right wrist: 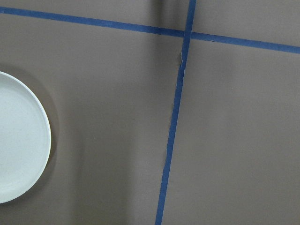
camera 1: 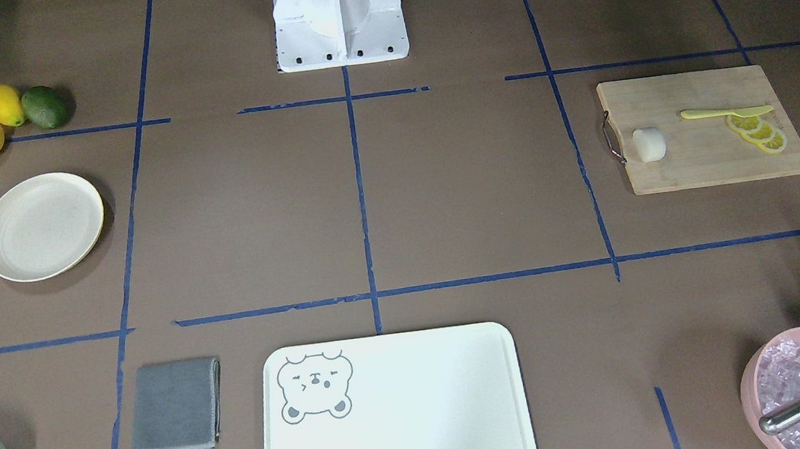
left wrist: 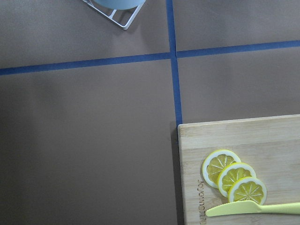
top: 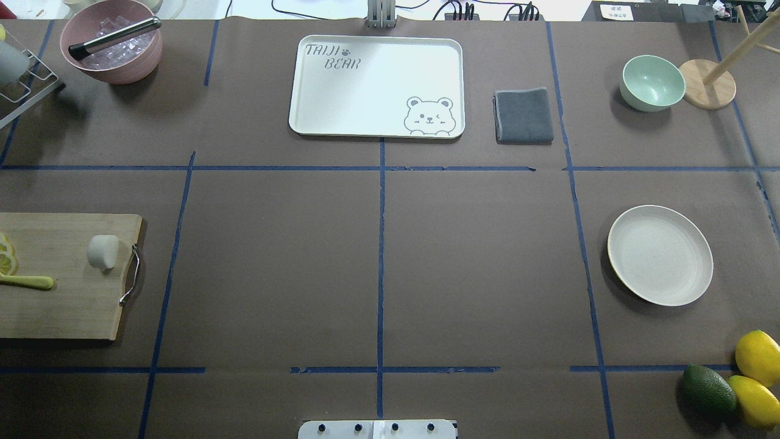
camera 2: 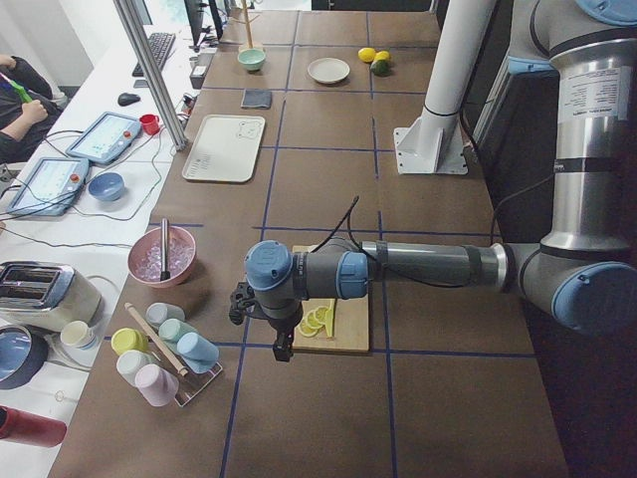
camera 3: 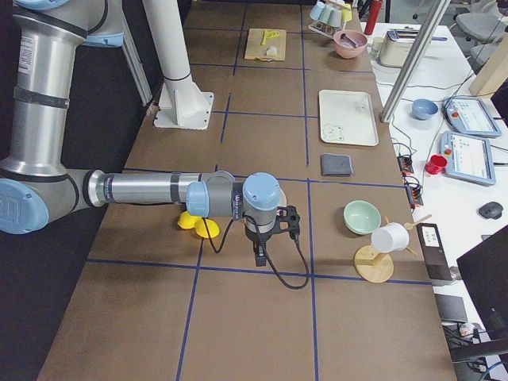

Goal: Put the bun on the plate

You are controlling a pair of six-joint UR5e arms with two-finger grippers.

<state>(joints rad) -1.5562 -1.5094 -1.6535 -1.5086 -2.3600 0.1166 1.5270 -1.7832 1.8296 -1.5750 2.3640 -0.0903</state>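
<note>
Seeing the bun [camera 1: 648, 144] parked on the cutting board [camera 1: 709, 163] at the wire-handle end, clear of the lemon slices [camera 1: 758, 132] and the yellow knife [camera 1: 725, 112] at the far end; looks staged that way to leave open access from above. Puts it on the robot's left side of the table, well apart from the plate [camera 1: 42, 226] over on the right side. Found the plate bare, so reading the task as not yet begun. Spotting the left gripper [camera 2: 283, 349] hanging pointed down over the table just off the slice end of the board; getting slices, knife and a board corner in its wrist view, no bun. Same pose for the right gripper [camera 3: 259, 257], hovering near the plate with only an arc of rim in its wrist view. Reading both pincers as released, visible only from the side cameras. Materials next. Reading the bun as smooth, matte white, a stubby rounded cylinder apparently lying on its side; probably soft dough, so likely to dent under a hard squeeze and maybe roll. Reading the board as pale bamboo, flat, visible grain. Reading the plate as round, shallow, matte cream with a raised yellowish rim, wide against the bun, so a forgiving target. Noting brown paper over the table, gridded with blue tape. Expecting a right-arm grab, then a long carry across the centre line.
</note>
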